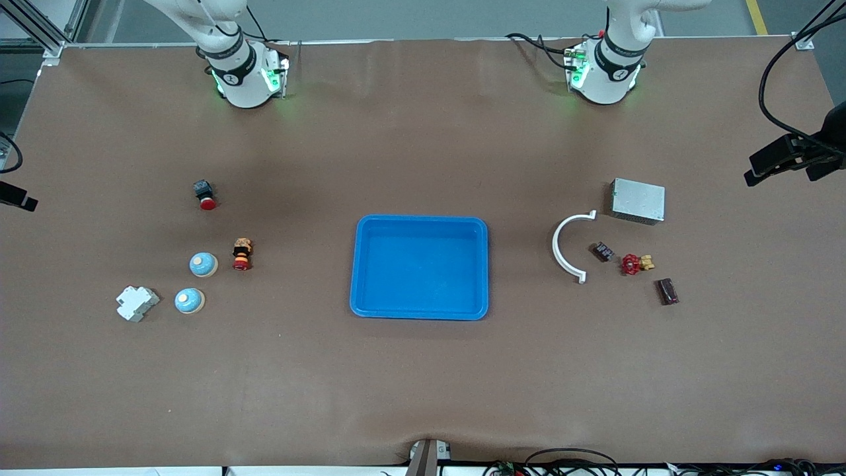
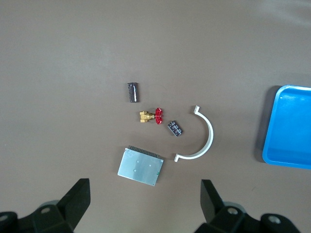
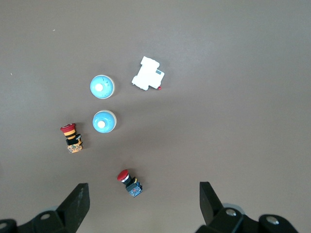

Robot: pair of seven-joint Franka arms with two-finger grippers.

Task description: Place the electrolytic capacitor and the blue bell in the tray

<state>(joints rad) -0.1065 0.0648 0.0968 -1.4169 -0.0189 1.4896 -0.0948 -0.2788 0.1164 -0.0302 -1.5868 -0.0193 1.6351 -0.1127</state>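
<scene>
Brown paper covers the worktop point(image 1: 423, 383), with the tray point(image 1: 360, 264) at its middle. At the tray's 3 o'clock, toward the left arm's end, the electrolytic capacitor point(image 1: 667, 291) lies near a red-handled valve point(image 1: 634, 264) and a white curved clip point(image 1: 567, 246). At its 9 o'clock sit two blue bells point(image 1: 203, 264), close together. The left claw point(image 2: 145, 201) and the right claw point(image 3: 145, 204) both hang open and empty, each above its own group.
</scene>
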